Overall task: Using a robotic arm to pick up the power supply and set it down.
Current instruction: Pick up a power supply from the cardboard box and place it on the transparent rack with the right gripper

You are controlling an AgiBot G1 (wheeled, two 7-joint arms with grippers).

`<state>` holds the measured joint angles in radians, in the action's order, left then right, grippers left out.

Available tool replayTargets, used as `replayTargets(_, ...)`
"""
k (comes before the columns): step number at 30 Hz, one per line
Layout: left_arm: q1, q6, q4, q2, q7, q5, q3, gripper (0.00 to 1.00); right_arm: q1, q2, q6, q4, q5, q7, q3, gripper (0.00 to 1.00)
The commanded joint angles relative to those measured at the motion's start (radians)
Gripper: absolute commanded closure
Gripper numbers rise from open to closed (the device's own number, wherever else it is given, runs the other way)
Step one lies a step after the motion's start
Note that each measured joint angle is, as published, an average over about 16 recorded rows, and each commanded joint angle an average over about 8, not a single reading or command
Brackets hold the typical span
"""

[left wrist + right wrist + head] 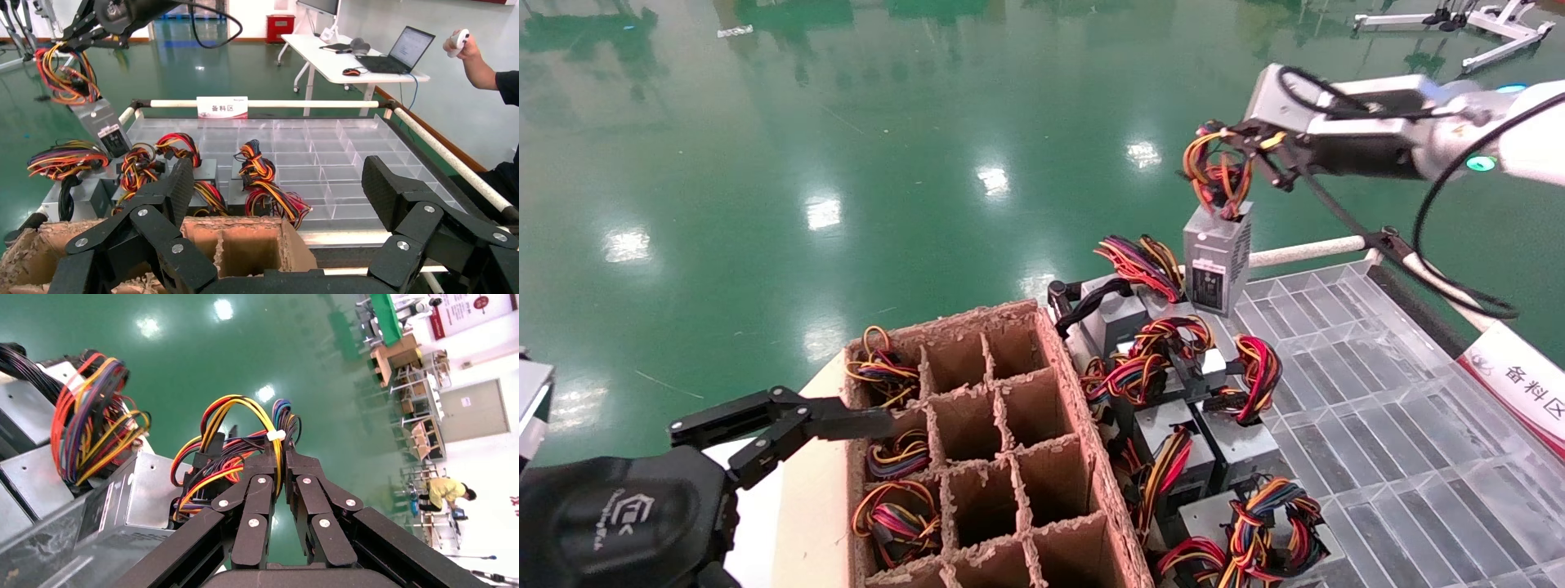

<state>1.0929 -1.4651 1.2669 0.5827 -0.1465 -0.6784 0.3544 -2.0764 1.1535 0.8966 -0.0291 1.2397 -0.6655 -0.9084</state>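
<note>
In the head view, the right arm (1459, 122) is stretched in from the right, above the far end of the clear tray (1385, 392). Its right gripper (1242, 139) is closed on the wire bundle (1218, 175) of the power supply (1216, 257), which hangs clear of the tray, above the other supplies (1173, 384) heaped on the tray's left part. The supply's long axis is held near upright, wires uppermost, and its black label (1207, 286) is turned toward the camera; the print is too small to be read. A green ring (1481, 163) is lit on the wrist. A red-and-white sign (1520, 384) on the tray's right rail bears "备料区". The left gripper (764, 429) is parked left of the tray, at the near-left edge of the divided carton (985, 449), and "OmniPicker" is faintly seen on its body.

In the left wrist view, the left gripper's fingers (174, 202) are spread wide over the carton, holding nothing. The hanging supply (104, 125) is seen tilted above the tray's far corner.

In the right wrist view, the fingertips (269, 471) are pinched on the wires (235, 435) at a white tie.
</note>
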Motion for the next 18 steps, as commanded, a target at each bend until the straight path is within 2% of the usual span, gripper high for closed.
replayTargets(1,0.0,0.0,0.0,0.0,0.0,0.0,0.0,0.0,0.007,0.016,-0.007,0.004,0.004,-0.011,-0.003,1.0)
replayTargets(9,0.0,0.0,0.0,0.0,0.0,0.0,0.0,0.0,0.043,0.049,-0.024,0.02,-0.01,-0.027,0.007,1.0)
replayTargets(18,0.0,0.0,0.0,0.0,0.0,0.0,0.0,0.0,0.105,0.031,-0.044,0.046,-0.079,0.007,0.054,1.0)
